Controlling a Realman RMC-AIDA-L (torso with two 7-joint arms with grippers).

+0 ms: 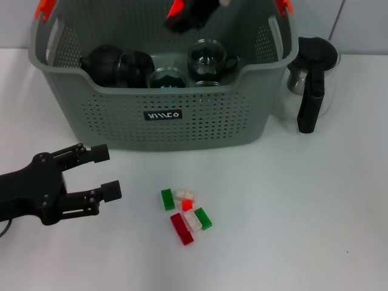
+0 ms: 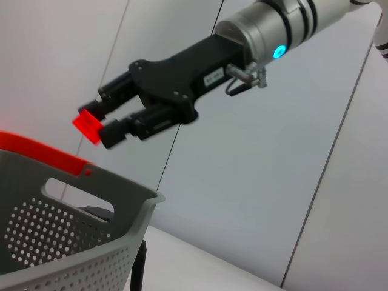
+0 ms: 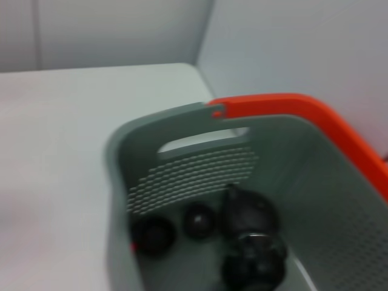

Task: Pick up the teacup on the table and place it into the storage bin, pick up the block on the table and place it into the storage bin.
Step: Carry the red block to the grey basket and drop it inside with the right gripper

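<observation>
The grey-green storage bin stands at the back of the table. Inside it are two glass teacups and dark teapots. My right gripper hangs above the bin's middle, shut on a red block. The left wrist view shows that gripper holding the red block above the bin's rim. A cluster of red, green and white blocks lies on the table in front of the bin. My left gripper is open and empty, well above the table at the left of the blocks.
A glass coffee pot with a black handle and lid stands right of the bin. The right wrist view looks down into the bin at the dark teapots. Bare white table lies at the front right.
</observation>
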